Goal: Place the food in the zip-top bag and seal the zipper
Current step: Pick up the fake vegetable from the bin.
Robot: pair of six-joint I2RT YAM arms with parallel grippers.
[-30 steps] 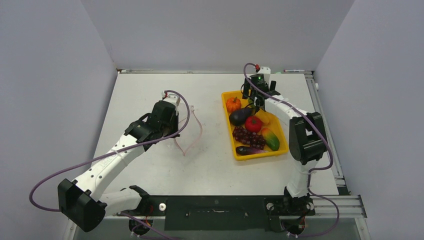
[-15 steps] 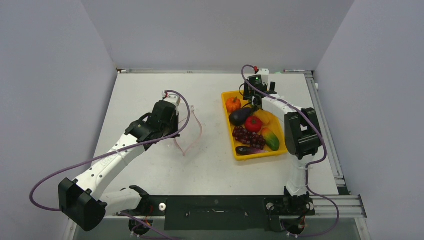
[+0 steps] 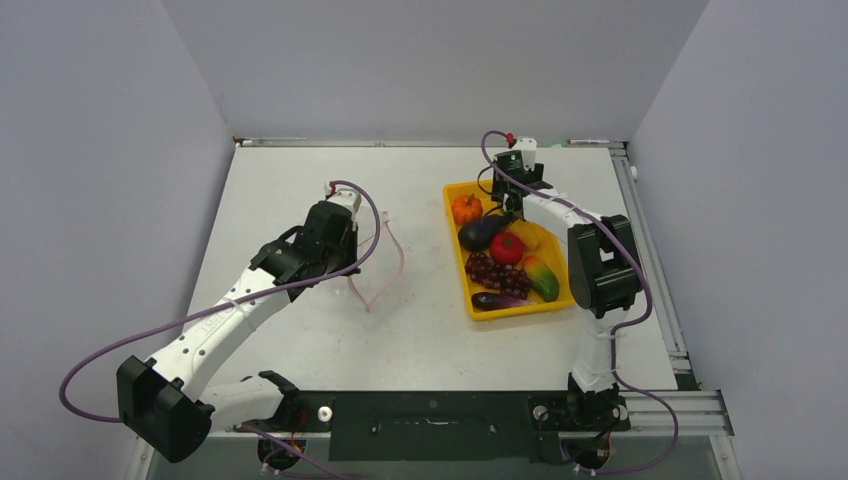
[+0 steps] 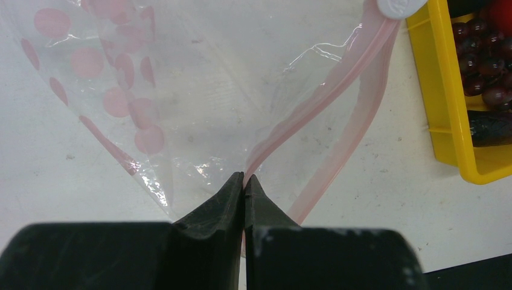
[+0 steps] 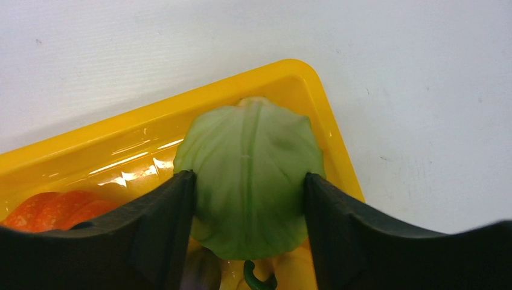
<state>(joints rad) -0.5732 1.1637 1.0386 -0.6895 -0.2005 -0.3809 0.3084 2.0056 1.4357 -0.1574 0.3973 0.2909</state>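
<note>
Clamped right tool (image 5: 249,179) on green cabbage (image 5: 249,151), left tool (image 4: 244,179) on zipper (image 4: 326,96); likely risked cabbage popping free off smooth, rounded sides.

Left gripper (image 4: 244,179) pinches the zip-top bag (image 4: 199,90), arm stretched mid-table. Right gripper (image 5: 249,178) clamps the green cabbage (image 5: 247,142), arm reaching far.

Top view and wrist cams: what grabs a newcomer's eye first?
The yellow tray heaped with bright toy food, on the right of the table. At its far corner the right claw grips a green cabbage; left of it, the left claw pinches the pink zipper of the clear bag.
</note>
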